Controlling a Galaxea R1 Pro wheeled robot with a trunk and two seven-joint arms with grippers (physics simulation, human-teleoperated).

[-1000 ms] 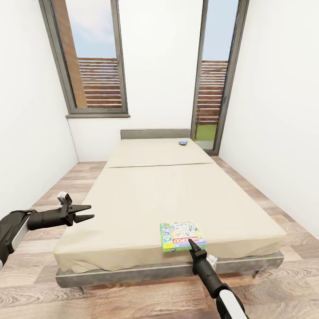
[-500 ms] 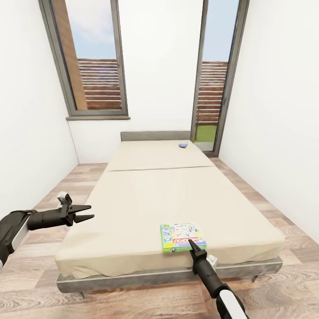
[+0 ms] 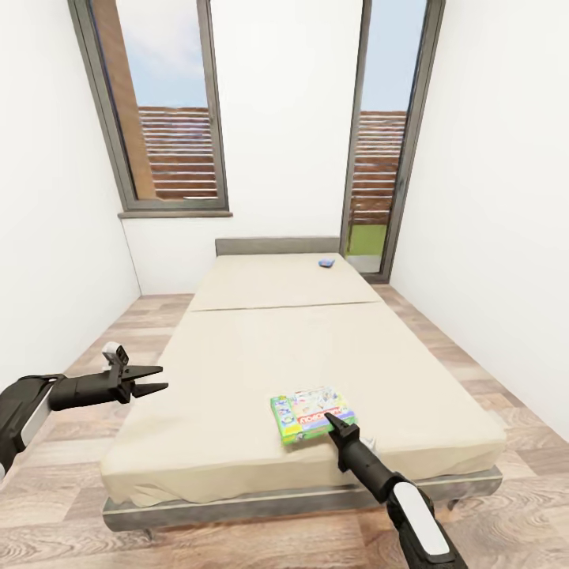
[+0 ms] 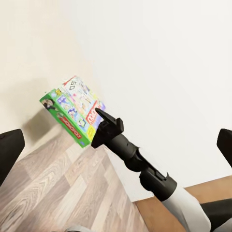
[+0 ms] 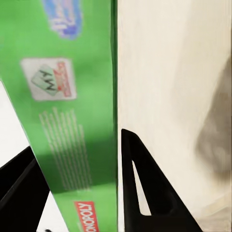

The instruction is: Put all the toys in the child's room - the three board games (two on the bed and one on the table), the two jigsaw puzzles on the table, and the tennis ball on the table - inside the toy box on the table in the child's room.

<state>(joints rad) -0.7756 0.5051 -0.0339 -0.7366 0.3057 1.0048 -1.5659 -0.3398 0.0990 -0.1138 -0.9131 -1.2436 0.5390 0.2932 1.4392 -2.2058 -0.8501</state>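
So the green Monopoly box (image 3: 311, 414) is a flat board game with a bright green rim and a busy colourful lid, red logo strip along one side. It is held up in the air over the foot end of the bed (image 3: 237, 356), skewed a bit off the bed's lines. The right hand (image 3: 330, 421) has it pinched, one finger (image 5: 145, 193) under the box, the other on the lid. A second small blue game (image 3: 325, 262) lies flat, well beyond that hand near the headboard.
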